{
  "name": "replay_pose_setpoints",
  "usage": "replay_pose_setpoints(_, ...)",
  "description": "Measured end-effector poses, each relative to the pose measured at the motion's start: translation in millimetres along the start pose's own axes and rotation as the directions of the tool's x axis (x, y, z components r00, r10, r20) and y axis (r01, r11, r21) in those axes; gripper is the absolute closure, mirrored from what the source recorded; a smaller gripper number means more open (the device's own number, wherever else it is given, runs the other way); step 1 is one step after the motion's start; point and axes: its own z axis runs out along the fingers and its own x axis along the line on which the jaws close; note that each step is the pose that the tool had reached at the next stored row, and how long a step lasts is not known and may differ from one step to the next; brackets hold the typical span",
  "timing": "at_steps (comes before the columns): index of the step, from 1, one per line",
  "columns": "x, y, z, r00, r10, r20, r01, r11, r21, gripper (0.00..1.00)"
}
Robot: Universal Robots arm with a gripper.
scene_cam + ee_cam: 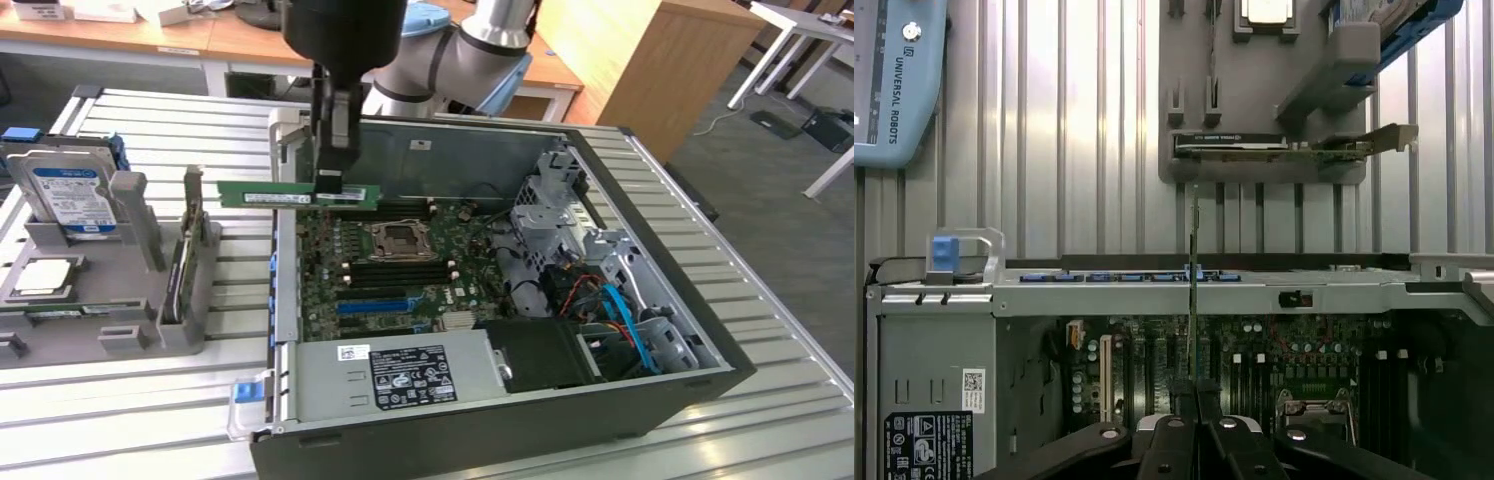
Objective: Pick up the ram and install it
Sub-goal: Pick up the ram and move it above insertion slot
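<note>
We had the ram [274,194] picked up, pinched in the closed gripper [342,182], hovering at ten o'clock from the processor socket [400,240]; installing it was not yet done.

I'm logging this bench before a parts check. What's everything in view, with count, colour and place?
ram: two, green, one over the case's wall at the exterior view's left, one in the fixture.
case: one, black, open, on the table.
motherboard: one, green, inside the case.
power supply: one, silver, at the case's near end.
hard drive: one, silver, blue-and-white label, upright in the fixture.
fixture: one, grey, beside the case.
table: one, silver, slatted, under everything.
gripper: one, black, shut on one ram.
arm: one, silver and blue, behind the case.
</note>
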Motion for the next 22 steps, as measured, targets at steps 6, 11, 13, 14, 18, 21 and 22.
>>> replay_pose_setpoints(6,-0.5,-17.6,-0.5,1.0,0.0,0.0,0.0,1.0,0.0,0.88)
replay_pose_setpoints(11,-0.8,-32.4,-0.9,1.0,0.0,0.0,0.0,1.0,0.0,0.88)
replay_pose_setpoints(13,-1.0,-38.2,-1.1,1.0,0.0,0.0,0.0,1.0,0.0,0.88)
replay_pose_setpoints(14,-1.1,-41.1,-1.1,1.0,0.0,0.0001,0.0,1.0,0.0001,0.88)
replay_pose_setpoints(18,-1.4,-52.6,-1.5,1.0,0.0,0.0,0.0,1.0,-0.0001,0.88)
replay_pose_setpoints(21,-1.6,-61.1,-1.8,1.0,0.0,0.0,0.0,1.0,0.0,0.88)
replay_pose_setpoints(22,-1.7,-63.9,-1.8,1.0,0.0,0.0,0.0,1.0,0.0,0.88)
